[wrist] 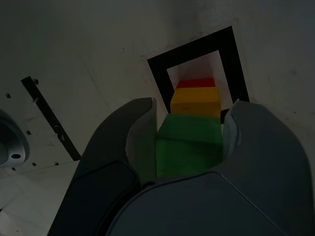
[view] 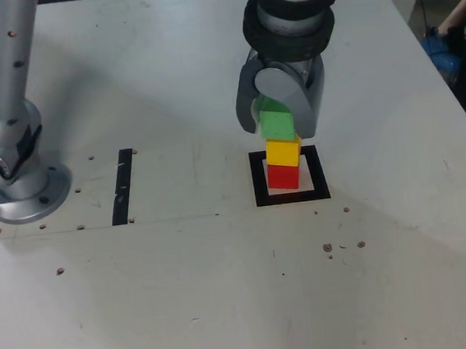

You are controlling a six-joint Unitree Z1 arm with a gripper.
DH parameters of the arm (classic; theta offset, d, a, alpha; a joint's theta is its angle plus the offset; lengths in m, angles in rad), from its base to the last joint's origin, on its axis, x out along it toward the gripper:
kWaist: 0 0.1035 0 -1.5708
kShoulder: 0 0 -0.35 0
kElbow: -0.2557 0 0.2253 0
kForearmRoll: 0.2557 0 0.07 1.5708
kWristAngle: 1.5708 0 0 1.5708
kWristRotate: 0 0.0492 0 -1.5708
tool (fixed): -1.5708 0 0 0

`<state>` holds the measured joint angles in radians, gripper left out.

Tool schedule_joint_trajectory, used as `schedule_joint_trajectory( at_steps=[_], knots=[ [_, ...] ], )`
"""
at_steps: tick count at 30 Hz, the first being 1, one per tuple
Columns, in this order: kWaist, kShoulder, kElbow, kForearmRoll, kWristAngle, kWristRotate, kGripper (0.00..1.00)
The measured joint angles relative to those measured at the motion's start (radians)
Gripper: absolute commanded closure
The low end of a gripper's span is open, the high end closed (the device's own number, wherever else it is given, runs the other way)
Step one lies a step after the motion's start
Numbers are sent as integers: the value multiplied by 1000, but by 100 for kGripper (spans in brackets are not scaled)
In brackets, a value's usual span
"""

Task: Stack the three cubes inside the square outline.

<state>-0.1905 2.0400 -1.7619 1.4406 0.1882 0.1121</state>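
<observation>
Three cubes: stacked in one column, red cube (view: 282, 176) at the bottom, yellow cube (view: 283, 151) on it, green cube (view: 276, 124) on top.
Square outline (view: 258, 180): black tape frame on the white worktop (view: 228, 290); the red cube sits on its white centre.
Pincer (view: 278, 119): closed on the green cube, one jaw on each side (wrist view shows this plainly).
Green cube's seat: resting on or just above the yellow, cannot tell which.
Tape strip (view: 123, 186): well apart, toward the exterior view's left.
Arm base (view: 14, 175): exterior view's far left.

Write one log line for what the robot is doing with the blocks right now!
gripper: shut on green cube | green cube: on yellow cube | yellow cube: on red cube | stack: inside square outline
</observation>
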Motion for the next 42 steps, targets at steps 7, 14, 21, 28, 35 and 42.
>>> schedule_joint_trajectory(
  at_steps=[7,14,21,28,35,42],
  knots=[
    [0,1,13,-12,0,0,77],
    [0,3,19,-15,-1,0,63],
    [0,3,19,-15,-1,0,29],
    [0,3,20,-17,0,0,10],
    [0,-37,29,-9,14,-2,4],
    [13,-188,112,38,64,-2,2]
  ],
)
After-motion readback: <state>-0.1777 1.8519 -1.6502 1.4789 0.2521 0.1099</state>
